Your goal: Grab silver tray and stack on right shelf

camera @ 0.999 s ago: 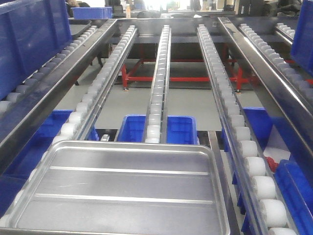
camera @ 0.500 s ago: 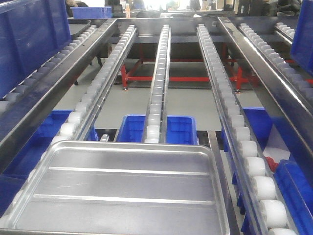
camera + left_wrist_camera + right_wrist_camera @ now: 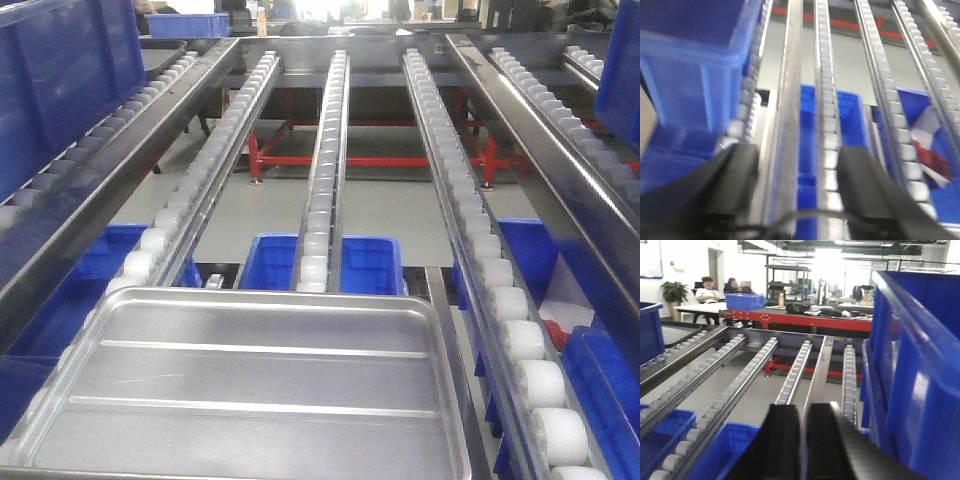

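Silver and shiny, the rectangular metal tray [image 3: 250, 390] with rounded corners and two long raised ribs lies flat at the near end of three long rails of white rollers. Its left rim sits over the left roller rail [image 3: 220, 150]. Its far rim meets the near end of the middle roller rail [image 3: 322, 180], and the right roller rail [image 3: 495, 270] runs just beside its right rim. Blue plastic bins [image 3: 370, 265] stand below the rails.

From the left wrist, the left gripper [image 3: 800, 200] has its black fingers [image 3: 735, 185] wide apart above a polished steel bar [image 3: 787, 125], holding nothing. The right gripper [image 3: 801, 440] has its black fingers [image 3: 827, 440] drawn almost together, with only a thin slit between them. It is empty and sits beside a tall blue plastic crate [image 3: 920, 380].
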{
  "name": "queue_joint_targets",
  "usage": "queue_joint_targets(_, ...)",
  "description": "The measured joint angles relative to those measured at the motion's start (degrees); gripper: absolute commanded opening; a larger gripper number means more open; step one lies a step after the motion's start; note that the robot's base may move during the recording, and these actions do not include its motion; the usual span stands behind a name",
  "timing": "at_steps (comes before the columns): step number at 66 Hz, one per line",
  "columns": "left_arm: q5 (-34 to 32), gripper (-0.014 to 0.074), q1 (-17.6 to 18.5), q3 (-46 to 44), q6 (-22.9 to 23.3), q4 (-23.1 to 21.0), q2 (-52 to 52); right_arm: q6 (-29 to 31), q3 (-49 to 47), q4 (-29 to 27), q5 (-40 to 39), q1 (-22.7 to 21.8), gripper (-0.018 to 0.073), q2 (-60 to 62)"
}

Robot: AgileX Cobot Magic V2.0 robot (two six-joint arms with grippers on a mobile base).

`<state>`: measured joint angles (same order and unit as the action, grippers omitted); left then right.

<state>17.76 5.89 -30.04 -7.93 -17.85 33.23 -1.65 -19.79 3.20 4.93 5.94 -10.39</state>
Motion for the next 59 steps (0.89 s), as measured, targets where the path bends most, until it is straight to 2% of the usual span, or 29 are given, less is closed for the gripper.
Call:
queue_joint_targets(7, 2.16, 0.0370, 0.00, -0.09, 0.00, -3.09, 1.01, 0.00, 0.00, 0.00, 1.56, 2.00, 0.0461, -1.14)
queue_joint_targets(13, 5.42, 0.0370, 2.13, -0.92, 0.00, -3.49, 1.35, 0.00, -1.06, -0.32, 5.36, 4.84, 0.0480, -3.47)
queue_joint_targets(20, 8.42, 0.0370, 10.09, -3.55, -0.47, -3.80, 2.62, 0.00, -4.49, -4.28, 11.20, 9.73, 0.0480, -8.20)
queue_joint_targets(28, 14.61, 0.0370, 19.41, -8.15, -0.93, -3.80, 7.14, 0.00, -9.70, -9.75, 18.66, 17.48, 0.0480, -16.92)
queue_joint_targets(34, 17.40, 0.0370, 23.61, -9.55, -1.29, -2.02, 11.27, 0.00, -11.65, -11.19, 20.09, 22.83, 0.0480, -24.36)
queue_joint_targets(39, 17.54, 0.0370, 24.74, -9.55, -1.42, -1.02, 14.61, 0.00, -12.00, -11.76, 18.97, 25.61, 0.0480, -30.45)
queue_joint_targets(47, 18.20, 0.0370, 24.74, -9.91, -1.29, -0.23, 20.17, -0.36, -14.82, -14.25, 21.06, 26.72, 0.0480, -39.05)
queue_joint_targets(53, 20.72, 0.0370, 24.74, -11.17, 1.45, 1.17, 24.76, -0.77, -19.37, -14.84, 26.57, 26.72, 0.0479, -45.56)
queue_joint_targets(59, 24.23, 0.0370, 24.74, -13.27, 6.44, 4.82, 28.77, -3.41, -23.66, -14.93, 31.01, 26.72, 0.0478, -51.05)
